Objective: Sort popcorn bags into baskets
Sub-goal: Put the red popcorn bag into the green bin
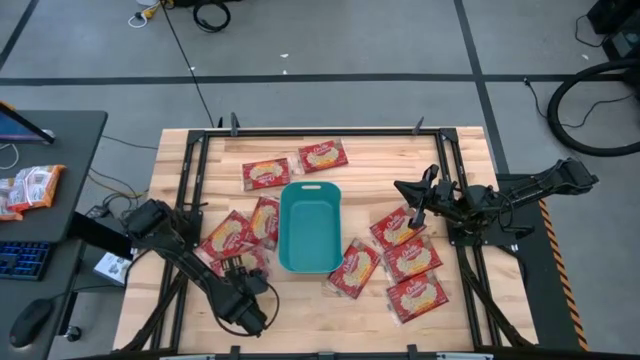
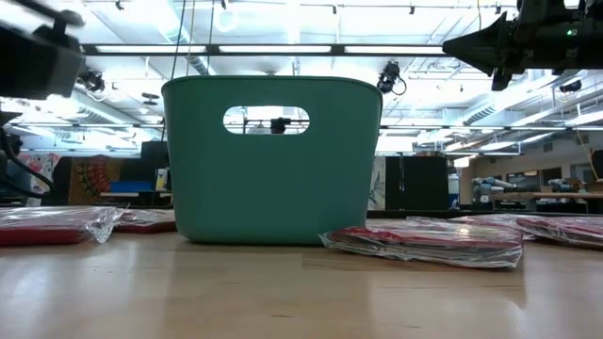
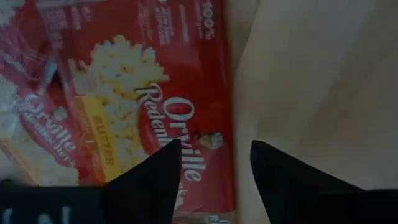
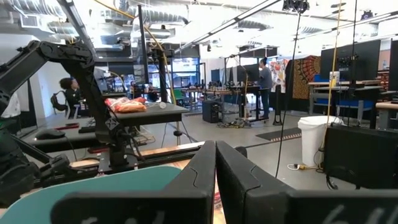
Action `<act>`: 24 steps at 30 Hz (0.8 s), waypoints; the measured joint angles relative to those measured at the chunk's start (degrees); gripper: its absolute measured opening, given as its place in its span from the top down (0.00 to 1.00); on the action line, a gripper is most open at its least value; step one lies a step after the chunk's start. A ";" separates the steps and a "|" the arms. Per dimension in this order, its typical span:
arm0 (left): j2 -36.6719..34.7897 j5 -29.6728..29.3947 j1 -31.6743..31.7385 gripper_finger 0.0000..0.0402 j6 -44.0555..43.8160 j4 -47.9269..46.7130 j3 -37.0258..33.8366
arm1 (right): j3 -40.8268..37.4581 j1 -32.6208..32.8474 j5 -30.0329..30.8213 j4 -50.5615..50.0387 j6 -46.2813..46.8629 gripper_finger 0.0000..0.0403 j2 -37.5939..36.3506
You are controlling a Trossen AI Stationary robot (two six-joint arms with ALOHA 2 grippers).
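Shiny red bags lie around a smooth teal bin.

The bin point(image 1: 310, 227) sits mid-frame; flat, glossy bags point(image 1: 409, 260) lie both sides. The left gripper point(image 1: 240, 268), lower left, hangs over a bag point(image 3: 149, 106), jaws apart. The right gripper point(image 1: 417, 212), at right, has jaws together.

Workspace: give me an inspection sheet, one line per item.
Surface: wooden table, black frame rails along its edges.
Job's things: teal bin at centre, looks empty; popcorn bags lie flat around it, none inside.
Clutter: nothing seen on the table.
Claws: left claw open, low over a bag's edge; right claw shut, raised above the right-hand bags.
Cables: loops on the floor.
Surroundings: side desk with snack packets; people beyond.
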 joint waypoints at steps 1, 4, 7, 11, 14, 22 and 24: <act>0.45 0.09 0.00 0.49 0.02 0.27 0.00 | 0.00 0.01 0.00 0.00 0.00 0.95 0.00; 1.90 0.12 0.02 0.47 0.07 0.15 0.00 | 0.00 0.00 0.00 0.02 0.00 0.95 0.00; 2.90 0.03 0.02 0.47 0.37 -1.46 0.09 | 0.00 0.00 -0.02 0.04 0.00 0.95 0.00; 4.23 -0.22 0.02 0.50 0.52 -2.52 0.22 | 0.00 0.01 -0.38 0.07 0.02 0.95 0.00; 4.89 -0.10 0.00 0.58 0.57 -2.44 0.24 | 0.00 0.02 -1.17 0.18 0.02 0.95 0.00; 4.28 0.14 -0.28 0.96 1.42 -4.10 -0.06 | 0.00 0.00 -1.20 0.22 0.02 0.95 0.00; 2.83 0.62 -0.28 0.96 1.55 -3.96 -0.09 | 0.00 0.00 -1.20 0.22 0.02 0.95 0.00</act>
